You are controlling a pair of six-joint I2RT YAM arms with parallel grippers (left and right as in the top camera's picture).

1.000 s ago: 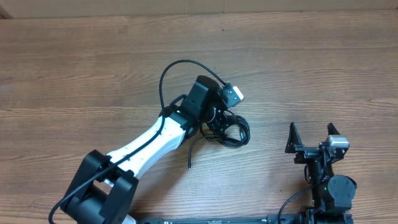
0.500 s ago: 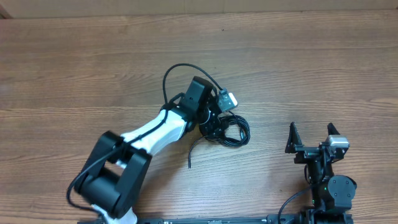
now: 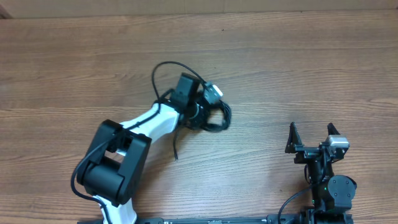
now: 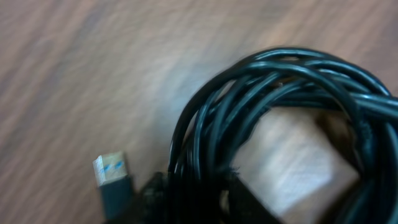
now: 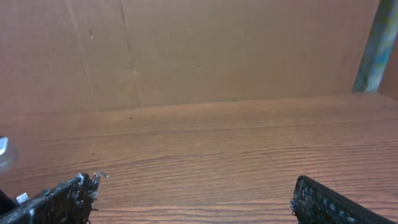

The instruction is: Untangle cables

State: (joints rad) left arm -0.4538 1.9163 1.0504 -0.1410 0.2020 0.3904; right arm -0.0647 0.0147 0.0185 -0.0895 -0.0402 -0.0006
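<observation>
Black and thin, a loose cable tail (image 3: 176, 148) trails toward the near edge of the brown wood-grain table (image 3: 298, 62), left of its middle. Just right of it, the left gripper (image 3: 205, 116) on the white-and-black arm has its jaws drawn in narrow, with several strands of the coil of thin black cables (image 4: 292, 68) between them, apparently pinched. The coil lies on the wood near the table's middle, and a silver-tipped black plug (image 4: 111, 171) sits just beside the fingers.

Taking many strands at once is the hazard. A pull could lift the whole coil as one lump and cinch the loops tighter. The plug could catch in a loop. A thin strand could slip free.

Well apart, by the near right corner, the right gripper (image 3: 311, 130) stands wide and holds nothing, so nothing anchors the coil against the pull.
</observation>
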